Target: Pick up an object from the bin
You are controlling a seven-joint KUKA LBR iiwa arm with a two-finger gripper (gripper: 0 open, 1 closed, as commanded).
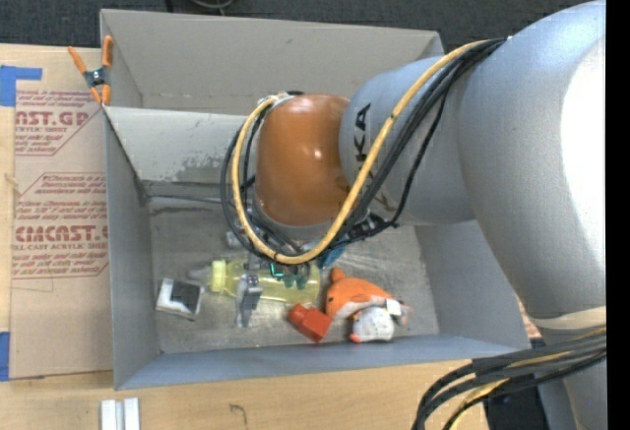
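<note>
A: Which way does the thing under the tool lie?

B: The pale yellow-green see-through piece [283, 282] lies flat, its long axis running left to right along the front floor of the bin [128, 221]. I cannot tell which end leads.

A: And the tool?

B: The tool [248, 302] sits over its left half, crossing it. Apart or together, I cannot tell. 1 red block [310, 322] and 1 orange-white toy [359, 308] lie just to the right.
</note>
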